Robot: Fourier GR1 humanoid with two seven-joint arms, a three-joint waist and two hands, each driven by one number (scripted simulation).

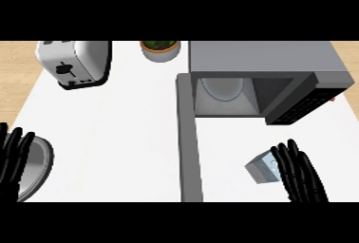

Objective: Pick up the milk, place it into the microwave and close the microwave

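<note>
Milk carton (261,169) on counter in front of open microwave (263,80), door (188,137) swung wide. Right hand (300,173) beside carton, fingers straight, unclenched. Left hand (13,159) relaxed, far left of microwave.

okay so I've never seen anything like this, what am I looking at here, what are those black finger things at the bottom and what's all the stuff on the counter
You are looking steeply down at a kitchen counter, as if from a robot's head. The black things are its two hands, coming in from the lower edge.

The right hand has its fingers straight, beside a small grey milk carton. It does not hold the carton yet. The left hand rests open at the left edge, over a round metal plate.

At the top right stands the microwave. Its door is swung wide open toward you, so it looks like a long grey bar. Inside you can see the pale turntable.

Further back are a toaster and a potted plant.
</note>
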